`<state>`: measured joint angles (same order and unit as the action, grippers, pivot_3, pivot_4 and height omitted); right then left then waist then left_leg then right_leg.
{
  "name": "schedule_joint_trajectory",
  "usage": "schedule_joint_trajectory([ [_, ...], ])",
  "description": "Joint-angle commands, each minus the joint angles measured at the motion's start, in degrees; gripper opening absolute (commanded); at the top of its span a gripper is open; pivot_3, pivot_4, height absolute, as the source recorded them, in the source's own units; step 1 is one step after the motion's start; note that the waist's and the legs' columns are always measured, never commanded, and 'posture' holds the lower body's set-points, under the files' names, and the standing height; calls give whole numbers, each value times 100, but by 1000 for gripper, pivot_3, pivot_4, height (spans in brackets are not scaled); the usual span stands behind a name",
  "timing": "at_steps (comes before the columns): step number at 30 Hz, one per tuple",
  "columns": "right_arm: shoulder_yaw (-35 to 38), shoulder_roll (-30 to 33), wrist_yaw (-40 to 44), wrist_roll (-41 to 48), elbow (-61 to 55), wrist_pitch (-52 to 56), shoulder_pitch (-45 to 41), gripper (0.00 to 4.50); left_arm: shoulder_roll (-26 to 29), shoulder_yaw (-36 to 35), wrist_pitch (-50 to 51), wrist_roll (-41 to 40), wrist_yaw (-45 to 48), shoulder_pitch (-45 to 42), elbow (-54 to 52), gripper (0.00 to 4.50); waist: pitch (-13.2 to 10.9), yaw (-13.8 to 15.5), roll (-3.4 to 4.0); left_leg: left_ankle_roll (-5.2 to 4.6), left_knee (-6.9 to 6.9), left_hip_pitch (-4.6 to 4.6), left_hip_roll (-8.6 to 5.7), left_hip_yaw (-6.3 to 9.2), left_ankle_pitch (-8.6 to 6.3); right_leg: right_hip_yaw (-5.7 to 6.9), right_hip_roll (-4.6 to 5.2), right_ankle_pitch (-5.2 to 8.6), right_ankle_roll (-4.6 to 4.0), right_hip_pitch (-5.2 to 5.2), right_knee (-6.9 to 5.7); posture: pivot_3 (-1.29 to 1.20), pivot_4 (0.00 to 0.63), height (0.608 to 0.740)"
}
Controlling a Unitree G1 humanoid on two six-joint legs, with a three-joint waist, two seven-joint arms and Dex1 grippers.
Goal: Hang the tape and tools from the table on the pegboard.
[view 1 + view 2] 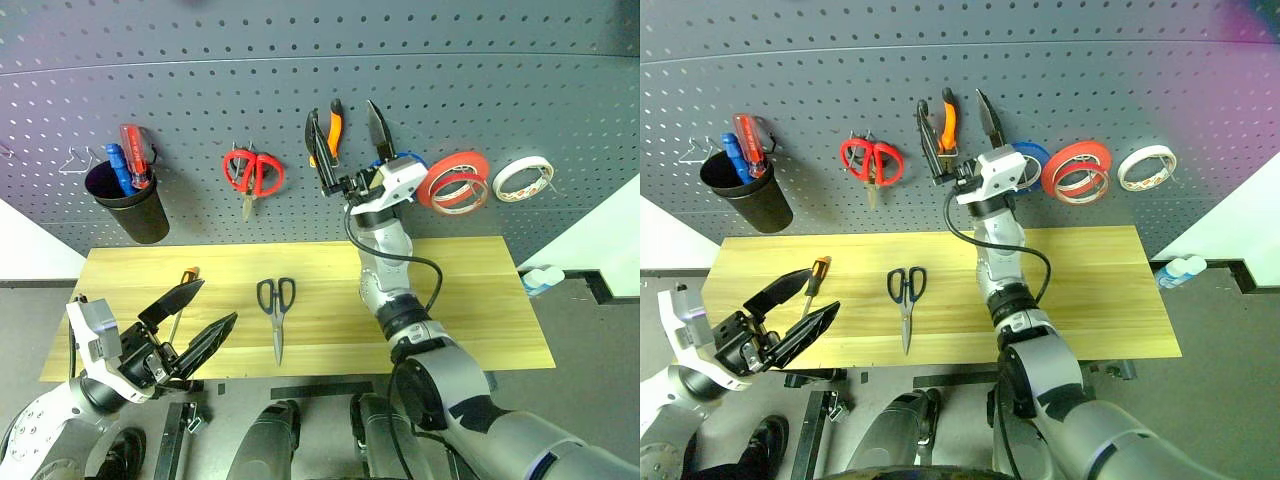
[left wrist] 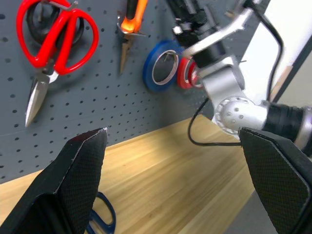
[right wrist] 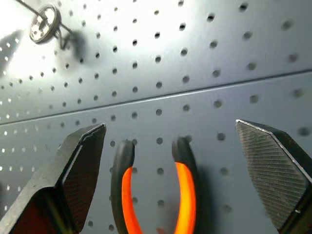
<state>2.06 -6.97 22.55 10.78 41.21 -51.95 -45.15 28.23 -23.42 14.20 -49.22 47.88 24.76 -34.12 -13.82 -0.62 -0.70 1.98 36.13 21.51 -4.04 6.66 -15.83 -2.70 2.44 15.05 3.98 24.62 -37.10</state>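
Nearest, beside the wide-open, empty left tool, the slim orange-and-black screwdriver and dark-handled scissors lie flat on bare, grainy pale wood worktop. Beyond, the right tool gapes empty around the orange-handled pliers hanging on the perforated grey pegboard; the thin reddish tape ring hangs just right.

No readable text, labels, brand names, numbers or signs appear anywhere: none on the pegboard, the table, the hanging tools, or the tape rolls.
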Motion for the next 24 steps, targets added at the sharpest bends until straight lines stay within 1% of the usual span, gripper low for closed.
schedule_joint_trajectory([
  [1, -285, -122, 247, 449, -1135, 629, 476, 4459, 51, -25, -101, 19, 86, -95, 5, 4500, 0, -6, 0, 0, 0, 0, 0, -2, 0, -1, 0, 0, 0, 1, 0, 152, 230, 740],
  [6, -667, 510, 826, 971, -2839, 1983, 1655, 4459, 35, 67, -157, 161, 169, -359, 266, 4500, 0, 2, 1, 0, 2, 0, 1, 0, 0, 0, 3, 0, 1, -1, -1, 127, 236, 740],
  [8, -662, 787, 824, 1199, -3449, 2678, 2000, 4459, -35, 93, -207, 223, 131, -476, 382, 4500, 0, 14, 0, 0, 5, 1, 0, 1, 0, 0, 5, 1, 1, -5, 3, 106, 231, 740],
  [9, -663, 970, 880, 1385, -3791, 3076, 2167, 4459, -60, 146, -257, 341, 115, -519, 452, 4500, 0, 12, 0, 0, 7, 1, -1, 0, 0, 0, 6, 1, 1, -7, 3, 106, 231, 740],
  [12, -578, 1613, 1207, 2317, -4695, 4449, 2597, 4459, -151, 362, -354, 769, -87, -739, 757, 4500, -1, 3, -2, 0, 8, 2, -3, -1, 0, -1, 9, 1, 2, -7, 5, 66, 233, 740],
  [14, -444, 2063, 1410, 2563, -4945, 5006, 2773, 4459, -165, 556, -255, 979, -234, -900, 919, 4500, -2, -15, -4, 0, 6, 2, -1, 0, -1, 0, 9, 2, 4, -7, 7, 42, 230, 740],
  [16, -302, 2506, 1769, 2755, -5162, 5307, 2966, 4459, -203, 718, -86, 1184, -540, -1074, 1058, 4500, -2, -13, -3, -1, 4, 2, 0, -2, -1, -1, 8, 3, 6, -7, 8, 24, 229, 740],
  [19, -105, 2932, 1996, 3278, -5652, 5944, 3205, 4459, -362, 934, 37, 1529, -1028, -1293, 1314, 4500, -6, -24, -7, -4, 4, 5, -1, -3, -3, 0, 9, 7, 14, -7, 12, -3, 230, 740],
  [22, -93, 3223, 2139, 3258, -6055, 6206, 3462, 4459, -481, 1290, 166, 2153, -1557, -1503, 1612, 4500, -9, -40, -12, -9, 4, 6, 0, -4, -6, 0, 10, 9, 20, -6, 12, -23, 234, 740],
  [24, -100, 3380, 2245, 3248, -6300, 6357, 3638, 4459, -663, 1396, 593, 2168, -2013, -1667, 1696, 4500, -12, -30, -16, -10, 5, 7, -1, -4, -7, 0, 10, 9, 21, -6, 13, -36, 234, 740],
])
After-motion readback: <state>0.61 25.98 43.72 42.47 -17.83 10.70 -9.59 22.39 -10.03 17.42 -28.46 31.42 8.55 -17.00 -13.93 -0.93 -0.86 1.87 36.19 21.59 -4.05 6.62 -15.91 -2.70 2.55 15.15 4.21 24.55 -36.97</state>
